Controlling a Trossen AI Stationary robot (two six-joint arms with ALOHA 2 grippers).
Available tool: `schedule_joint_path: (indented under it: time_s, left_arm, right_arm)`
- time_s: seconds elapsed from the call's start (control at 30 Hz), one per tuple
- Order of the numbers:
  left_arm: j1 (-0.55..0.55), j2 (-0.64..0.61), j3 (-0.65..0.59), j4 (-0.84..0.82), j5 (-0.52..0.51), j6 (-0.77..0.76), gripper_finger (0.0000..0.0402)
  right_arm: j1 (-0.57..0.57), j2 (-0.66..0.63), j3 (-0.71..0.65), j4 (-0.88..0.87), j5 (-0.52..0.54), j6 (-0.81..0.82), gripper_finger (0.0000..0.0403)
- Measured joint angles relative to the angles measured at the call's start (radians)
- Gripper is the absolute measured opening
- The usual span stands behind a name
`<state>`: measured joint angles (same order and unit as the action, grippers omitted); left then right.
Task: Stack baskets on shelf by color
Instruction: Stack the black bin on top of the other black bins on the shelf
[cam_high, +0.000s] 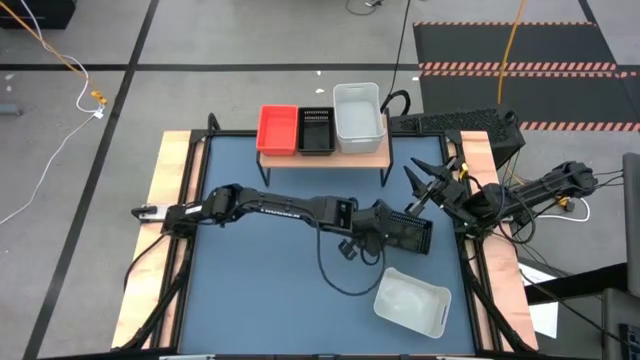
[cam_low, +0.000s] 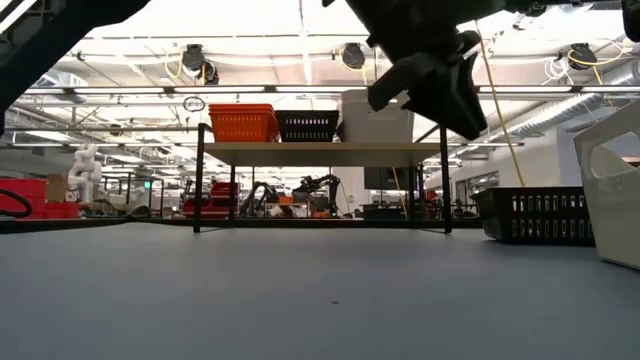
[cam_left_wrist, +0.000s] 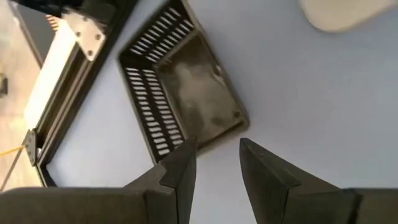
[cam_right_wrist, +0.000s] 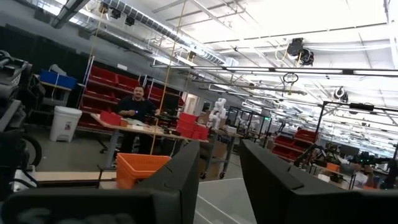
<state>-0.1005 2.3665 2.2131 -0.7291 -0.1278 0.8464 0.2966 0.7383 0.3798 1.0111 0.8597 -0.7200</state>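
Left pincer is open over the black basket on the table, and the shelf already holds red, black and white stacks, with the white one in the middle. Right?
Not quite. In the high view the black stack sits in the middle of the shelf, between red and white. The left pincer is open over the black basket.

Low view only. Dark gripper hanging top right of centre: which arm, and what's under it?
Observer: Left arm. The left gripper hangs over the black basket lying on the table, at its end wall.
Operator: Gripping it?
Observer: No. In the left wrist view the fingers are apart with nothing between them, and the basket is empty.
Operator: Right arm?
Observer: The right gripper is open, lifted at the table's right edge beside the shelf, pointing out into the room.
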Motion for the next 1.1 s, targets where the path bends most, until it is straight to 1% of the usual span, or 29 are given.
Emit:
schedule_joint_path:
  time_s: [0.23,0.47,0.6,0.77,0.93,1.03,1.1]
  left_arm:
    - [0.01,0.0,0.0,0.033,-0.002,-0.04,0.0124]
    - [0.066,0.0,0.0,0.035,-0.007,-0.069,0.0124]
    - [0.081,0.0,0.0,0.081,-0.006,-0.07,0.0124]
    - [0.084,0.0,0.0,0.162,-0.003,-0.156,0.0124]
    - [0.081,0.0,0.0,0.146,0.054,-0.176,0.0124]
    - [0.085,0.0,0.0,0.114,0.06,-0.178,0.0124]
    - [0.092,0.0,0.0,0.073,0.066,-0.153,0.0124]
  right_arm:
    - [0.001,0.0,0.0,-0.011,0.0,0.0,0.0109]
    - [0.001,0.0,0.0,-0.017,0.0,-0.007,0.0109]
    - [0.001,0.0,0.0,-0.017,0.0,-0.01,0.0109]
    - [0.001,0.0,0.0,-0.017,-0.001,-0.01,0.0109]
    - [0.001,0.0,0.0,-0.023,-0.001,-0.015,0.0109]
    - [0.001,0.0,0.0,-0.034,-0.001,-0.023,0.0109]
    - [0.001,0.0,0.0,-0.043,-0.001,-0.026,0.0109]
